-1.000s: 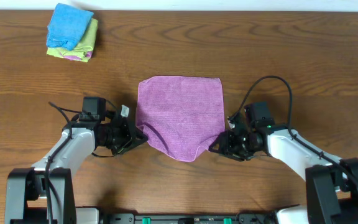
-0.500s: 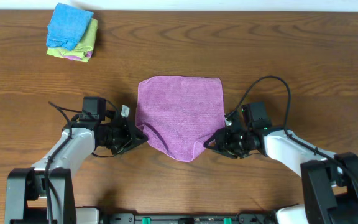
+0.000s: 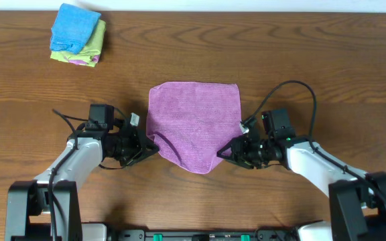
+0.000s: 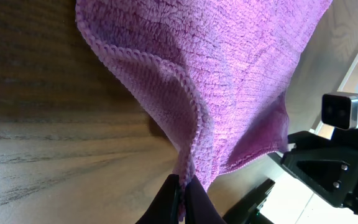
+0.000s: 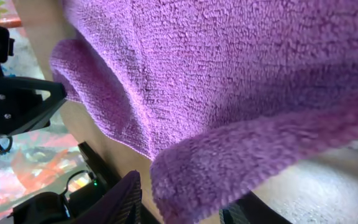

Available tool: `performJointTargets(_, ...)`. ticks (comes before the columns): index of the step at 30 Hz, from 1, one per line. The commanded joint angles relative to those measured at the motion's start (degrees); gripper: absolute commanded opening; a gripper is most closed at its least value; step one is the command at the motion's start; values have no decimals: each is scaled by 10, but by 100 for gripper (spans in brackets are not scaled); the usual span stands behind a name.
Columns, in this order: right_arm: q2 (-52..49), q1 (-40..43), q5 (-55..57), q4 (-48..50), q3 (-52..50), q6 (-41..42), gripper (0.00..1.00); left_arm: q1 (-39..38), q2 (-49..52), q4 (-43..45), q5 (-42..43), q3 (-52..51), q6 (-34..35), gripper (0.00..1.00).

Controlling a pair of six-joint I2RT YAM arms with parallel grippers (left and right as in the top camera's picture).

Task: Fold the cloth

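Note:
The purple cloth [image 3: 193,124] lies spread on the wooden table between the two arms, with both near corners drawn in and raised. My left gripper [image 3: 151,148] is at the near left corner. In the left wrist view it [image 4: 182,193] is shut on the cloth's hem [image 4: 191,143], which rises in a pinched ridge. My right gripper [image 3: 223,154] is at the near right corner. In the right wrist view its fingers [image 5: 188,202] stand apart on either side of the fuzzy cloth corner [image 5: 229,81], with a gap showing beside the left finger [image 5: 129,190].
A stack of folded cloths, bright blue [image 3: 76,28] on light green [image 3: 96,41], sits at the table's far left corner. The right arm [image 4: 340,155] shows in the left wrist view beyond the cloth. The table's near edge lies well behind both grippers.
My right gripper has slid left onto the cloth's near right corner and its jaws have narrowed a little. The left gripper and its held corner have not moved.

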State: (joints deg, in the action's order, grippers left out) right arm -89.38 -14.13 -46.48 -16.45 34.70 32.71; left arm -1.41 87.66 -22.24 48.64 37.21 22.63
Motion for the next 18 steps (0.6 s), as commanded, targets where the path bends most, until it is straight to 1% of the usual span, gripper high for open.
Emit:
performJointTargets(1, 8, -5, 19, -11, 6, 7, 40, -1, 4, 0, -8, 8, -8, 6)
performJointTargets(9, 8, -5, 24, -11, 6, 38, 41, -1, 4, 0, -8, 8, -9, 6)
performJointTargets(11, 8, -4, 28, -11, 6, 43, 40, -1, 4, -1, -8, 8, -13, 6)
performJointTargets(12, 8, -3, 30, -11, 6, 50, 39, -1, 4, -2, -8, 8, -14, 6)
performJointTargets(14, 8, -1, 30, -11, 6, 56, 31, -1, 4, -2, -8, 8, -15, 6)
performJointTargets(16, 8, 3, 30, -12, 6, 57, 20, -1, 4, -2, -8, 8, -17, 6)
performJointTargets(18, 8, 4, 30, -14, 6, 56, 15, -1, 4, -2, -8, 8, -17, 6)
